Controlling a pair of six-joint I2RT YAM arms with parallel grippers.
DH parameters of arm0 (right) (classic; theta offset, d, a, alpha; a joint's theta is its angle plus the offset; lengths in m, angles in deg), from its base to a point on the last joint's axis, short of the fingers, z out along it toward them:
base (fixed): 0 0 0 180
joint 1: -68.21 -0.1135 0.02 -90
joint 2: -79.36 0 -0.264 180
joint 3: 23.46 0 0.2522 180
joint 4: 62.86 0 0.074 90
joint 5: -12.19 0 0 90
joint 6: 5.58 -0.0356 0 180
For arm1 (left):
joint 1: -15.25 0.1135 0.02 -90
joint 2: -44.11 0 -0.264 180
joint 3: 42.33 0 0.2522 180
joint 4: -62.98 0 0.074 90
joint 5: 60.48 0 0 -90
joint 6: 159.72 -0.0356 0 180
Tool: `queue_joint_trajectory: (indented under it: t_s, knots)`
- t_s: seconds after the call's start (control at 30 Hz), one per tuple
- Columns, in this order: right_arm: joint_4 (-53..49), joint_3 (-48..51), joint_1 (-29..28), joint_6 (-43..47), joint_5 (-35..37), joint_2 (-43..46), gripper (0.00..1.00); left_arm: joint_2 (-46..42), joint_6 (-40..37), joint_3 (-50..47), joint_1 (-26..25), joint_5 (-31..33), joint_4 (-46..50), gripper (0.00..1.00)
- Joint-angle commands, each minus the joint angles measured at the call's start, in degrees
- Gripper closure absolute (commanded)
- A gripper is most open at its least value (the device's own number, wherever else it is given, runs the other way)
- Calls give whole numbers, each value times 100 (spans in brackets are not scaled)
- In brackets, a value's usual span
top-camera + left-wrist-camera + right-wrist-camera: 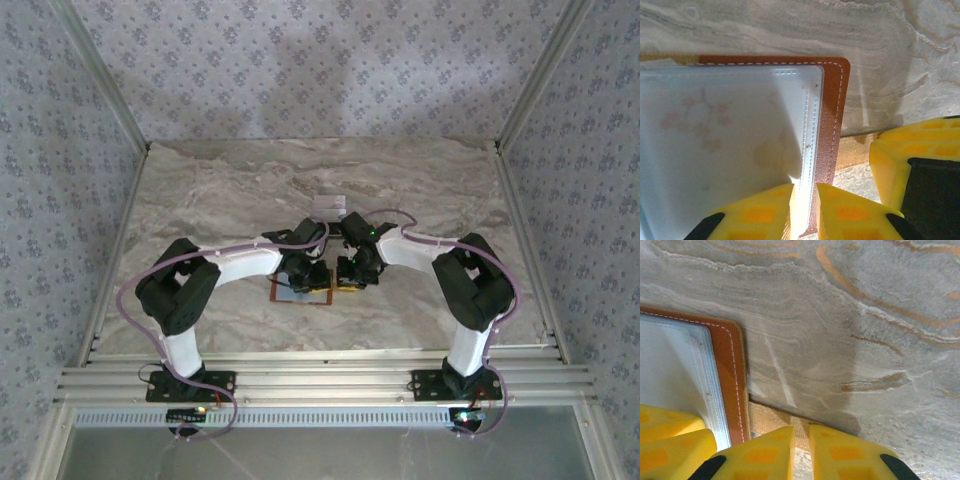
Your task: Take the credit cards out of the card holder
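- Well, both arms met over the middle of the worktop (200, 200), and the card holder (300, 296) lay open and flat under the left one, reaching out to its left. Its long axis ran left to right across the top view.
- Left jaws stood narrow, the yellow fingertips (760, 212) nipped onto the stitched edge of the frosted inner pocket (740, 125). That edge ran straight away from the tips, alongside the orange-brown leather border.
- Right jaws were drawn almost together too, their tips down at the tan strap tab (767, 420) that stuck out from the holder's outer edge. Pinching it, or just pressing it to the worktop? I could not tell.
- So the holder lay just to the left of the right jaws, and directly under and ahead of the left ones. The two sets of yellow fingers sat near each other, with the leather border and the tab between them.
- As for the credit cards, faint pinkish marks showed through the frosted pocket. That was quite likely a pale card inside, but I could not separate card from pocket.
- My read: the left arm was the nearer one to the cards, already at the pocket, with the right arm placed to steady the holder. Which side the pocket opened on I could not tell, and the pull would have to follow that line.
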Motion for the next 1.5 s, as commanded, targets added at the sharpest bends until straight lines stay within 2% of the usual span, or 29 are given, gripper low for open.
queue_joint_trajectory:
  t_s: [0.0,0.23,0.8,1.13,1.33,1.47]
  knots:
    - [-100,127,-15,-15,51,14,82,146,-79,21,-11,193,248,81]
    - [-158,83,-13,28,62,19,82,111,-333,255,-1,747,922,79]
    - [-262,-11,-39,34,84,54,82,205,-882,908,-142,1599,2070,68]
    - [-333,-40,-52,41,100,153,81,355,-1032,1426,-357,2621,2985,66]
    - [-316,22,-56,30,117,166,81,160,-1078,1416,-344,3034,3228,65]
    - [-323,28,-52,34,126,184,81,59,-1078,1300,-272,3085,3223,65]
